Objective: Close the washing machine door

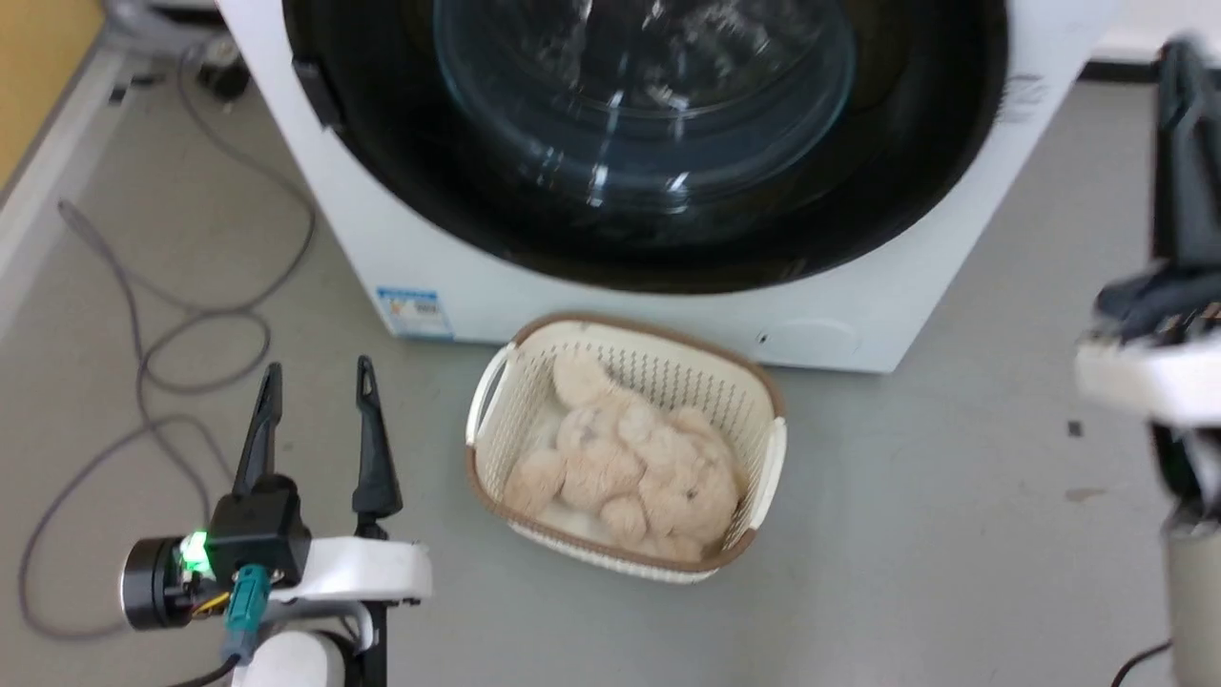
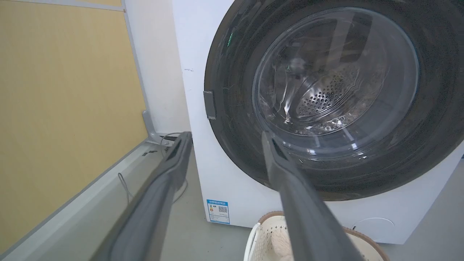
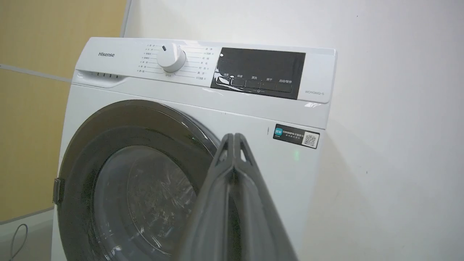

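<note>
**Inspector:** As far as the views show, is the washing machine door [image 2: 333, 98] shut?

**Assessor:** It lies flat against the front of the washing machine [image 1: 448, 277], with no gap seen at its rim. I judge the swing done. Whether the latch has caught, I cannot tell.

**Inspector:** End effectors?

**Assessor:** The right end effector [image 3: 234, 135] is clenched on nothing, before the door's upper right rim; contact cannot be told. The left end effector [image 1: 317, 367] is released and empty, low at the near left, well apart from the door.

**Inspector:** Remaining?

**Assessor:** At most a firm press to seat the latch.
</note>
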Controlling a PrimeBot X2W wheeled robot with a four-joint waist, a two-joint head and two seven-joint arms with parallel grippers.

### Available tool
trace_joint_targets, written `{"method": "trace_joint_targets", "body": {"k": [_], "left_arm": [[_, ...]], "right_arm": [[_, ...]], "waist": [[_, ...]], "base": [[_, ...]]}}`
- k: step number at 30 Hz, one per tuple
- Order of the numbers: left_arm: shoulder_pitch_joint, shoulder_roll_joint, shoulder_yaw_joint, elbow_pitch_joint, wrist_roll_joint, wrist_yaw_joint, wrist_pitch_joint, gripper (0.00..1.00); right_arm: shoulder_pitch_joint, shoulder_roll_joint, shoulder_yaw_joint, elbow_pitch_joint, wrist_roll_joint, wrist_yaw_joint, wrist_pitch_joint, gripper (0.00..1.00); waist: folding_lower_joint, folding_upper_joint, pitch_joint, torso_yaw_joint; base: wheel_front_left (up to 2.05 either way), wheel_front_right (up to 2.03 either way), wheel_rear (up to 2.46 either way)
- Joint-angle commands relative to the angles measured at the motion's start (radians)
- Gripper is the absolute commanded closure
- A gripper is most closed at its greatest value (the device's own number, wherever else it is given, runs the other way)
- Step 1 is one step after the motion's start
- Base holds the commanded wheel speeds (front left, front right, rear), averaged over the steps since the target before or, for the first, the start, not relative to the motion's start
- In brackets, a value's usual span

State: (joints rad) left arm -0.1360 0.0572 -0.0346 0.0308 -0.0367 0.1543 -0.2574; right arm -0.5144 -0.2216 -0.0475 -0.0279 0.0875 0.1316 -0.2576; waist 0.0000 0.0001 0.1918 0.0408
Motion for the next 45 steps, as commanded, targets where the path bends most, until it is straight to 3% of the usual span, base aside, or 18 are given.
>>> {"method": "trace_joint_targets", "body": {"k": [1,5,6,7,8,17,28,29,45], "left_arm": [[0.023,0.008,0.007,0.001,0.01,-0.004,-0.004,0.0],[0.041,0.01,0.01,0.002,0.014,-0.006,-0.004,0.0],[0.047,0.011,0.01,0.002,0.018,-0.006,-0.004,0.0],[0.054,0.013,0.009,0.003,0.022,-0.005,-0.004,0.0],[0.06,0.013,0.008,0.004,0.024,-0.004,-0.004,0.0],[0.115,0.011,-0.003,0.006,0.026,0.005,-0.004,0.0],[0.136,0.009,-0.01,0.007,0.016,-0.004,-0.004,0.0],[0.121,0.008,-0.011,0.007,0.022,-0.002,0.0,1.0],[0.123,0.007,-0.008,0.003,0.025,-0.018,0.028,1.0]], "right_arm": [[0.061,0.028,0.006,-0.022,0.003,-0.001,-0.004,1.0],[0.13,0.062,0.011,-0.012,0.022,-0.001,-0.004,1.0],[0.154,0.075,0.011,-0.004,0.031,-0.001,-0.004,0.88],[0.178,0.085,0.016,0.011,0.041,-0.001,-0.004,0.52],[0.199,0.091,0.021,0.021,0.045,-0.001,-0.004,0.0],[0.377,0.162,-0.016,0.058,-0.02,-0.001,-0.004,0.0],[0.45,0.171,0.014,0.077,-0.003,-0.001,-0.004,0.0],[0.435,0.165,0.013,0.076,-0.006,0.0,0.0,1.0],[0.442,0.165,0.016,0.071,-0.015,0.0,0.027,1.0]], "waist": [[0.0,-0.0001,-0.041,-0.026],[0.0,-0.0001,-0.064,-0.034],[0.0,-0.0001,-0.071,-0.036],[0.0,-0.0001,-0.079,-0.039],[0.0,-0.0001,-0.086,-0.041],[0.0,-0.0001,-0.133,-0.062],[0.0,-0.0001,-0.14,-0.083],[0.0,-0.0001,-0.14,-0.083],[0.0,-0.0001,-0.146,-0.079]], "base": [[0.0,0.0,0.0],[0.0,0.0,0.0],[0.0,0.0,0.0],[0.0,0.0,0.0],[0.0,0.0,0.0],[0.0,0.0,0.0],[0.0,0.0,0.0],[0.0,0.0,0.0],[0.0,0.0,0.0]]}}
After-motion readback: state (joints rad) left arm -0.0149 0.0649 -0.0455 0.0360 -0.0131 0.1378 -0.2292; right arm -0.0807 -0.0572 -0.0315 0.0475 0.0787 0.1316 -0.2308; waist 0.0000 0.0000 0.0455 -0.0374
